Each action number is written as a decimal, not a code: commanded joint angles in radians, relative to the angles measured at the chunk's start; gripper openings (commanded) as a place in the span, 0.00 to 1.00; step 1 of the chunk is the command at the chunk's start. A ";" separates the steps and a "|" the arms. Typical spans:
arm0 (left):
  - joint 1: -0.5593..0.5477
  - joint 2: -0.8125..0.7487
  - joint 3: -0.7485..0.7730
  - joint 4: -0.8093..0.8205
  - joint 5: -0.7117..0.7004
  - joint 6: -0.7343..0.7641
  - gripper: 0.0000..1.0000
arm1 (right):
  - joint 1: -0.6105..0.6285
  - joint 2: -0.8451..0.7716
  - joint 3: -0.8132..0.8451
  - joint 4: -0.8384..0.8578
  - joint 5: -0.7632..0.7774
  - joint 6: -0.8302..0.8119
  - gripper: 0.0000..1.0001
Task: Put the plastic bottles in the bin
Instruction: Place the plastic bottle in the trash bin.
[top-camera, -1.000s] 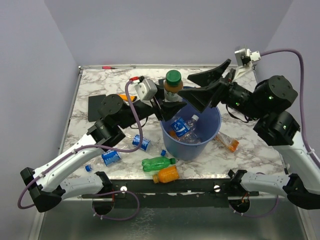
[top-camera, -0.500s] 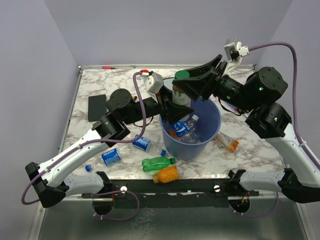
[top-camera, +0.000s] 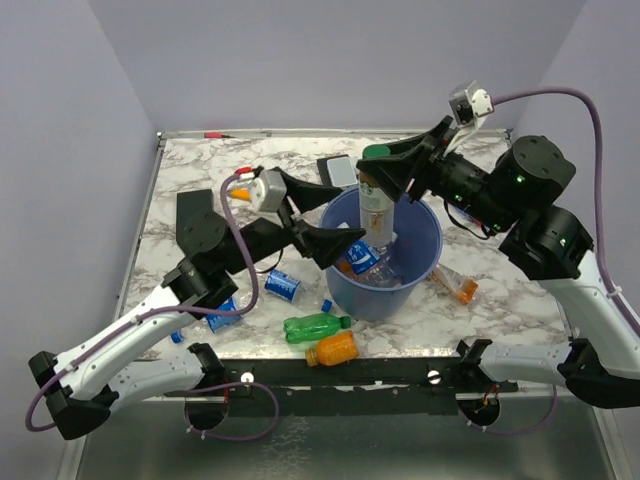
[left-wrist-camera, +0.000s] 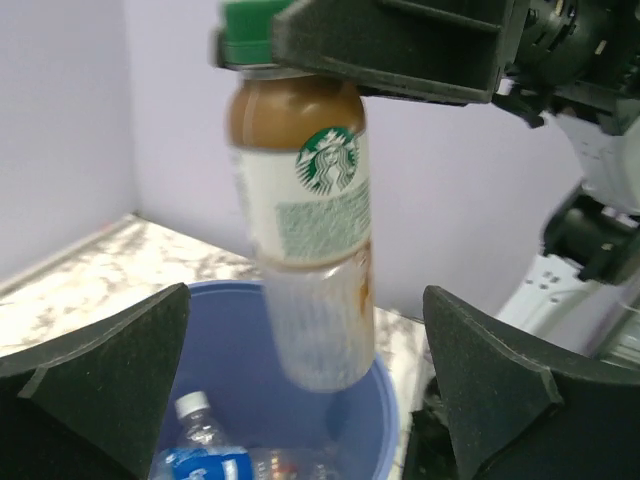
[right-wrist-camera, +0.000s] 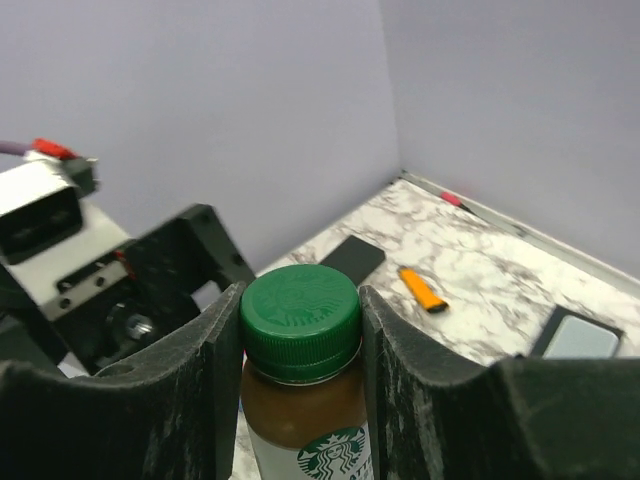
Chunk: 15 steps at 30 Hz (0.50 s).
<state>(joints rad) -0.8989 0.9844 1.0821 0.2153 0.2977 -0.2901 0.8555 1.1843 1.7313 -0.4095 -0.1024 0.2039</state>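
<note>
A brown bottle (top-camera: 372, 200) with a green cap (right-wrist-camera: 300, 318) hangs upright over the bin (top-camera: 428, 262), a blue bucket. My right gripper (top-camera: 379, 166) is shut on its cap from the right. My left gripper (top-camera: 333, 216) stands open on the bottle's left, its fingers (left-wrist-camera: 110, 370) wide on either side and clear of the bottle (left-wrist-camera: 300, 220). A clear bottle with a blue label (top-camera: 362, 255) lies inside the bin (left-wrist-camera: 230, 330). In front of the bin lie a green bottle (top-camera: 315, 326) and an orange bottle (top-camera: 332, 349).
More small bottles lie left of the bin (top-camera: 283, 286) and right of it (top-camera: 455, 284). A flat black rectangle (top-camera: 195, 215), an orange marker (right-wrist-camera: 420, 288) and a grey flat device (top-camera: 338, 170) lie on the marble table (top-camera: 500, 300) behind.
My left gripper has opened, let go of the brown bottle and drawn back to the left. My right gripper has closed on the cap and holds the bottle over the bin.
</note>
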 joint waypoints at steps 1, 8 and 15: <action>0.000 -0.162 -0.147 0.156 -0.221 0.116 0.99 | 0.002 -0.115 -0.088 0.012 0.227 -0.042 0.01; -0.001 -0.334 -0.331 0.234 -0.699 0.265 0.99 | 0.002 -0.247 -0.456 0.306 0.418 -0.060 0.00; -0.001 -0.358 -0.459 0.253 -0.928 0.363 0.99 | 0.002 -0.238 -0.768 0.614 0.491 -0.070 0.00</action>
<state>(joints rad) -0.8989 0.6292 0.6964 0.4503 -0.4229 -0.0208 0.8555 0.9211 1.0832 -0.0101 0.2985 0.1547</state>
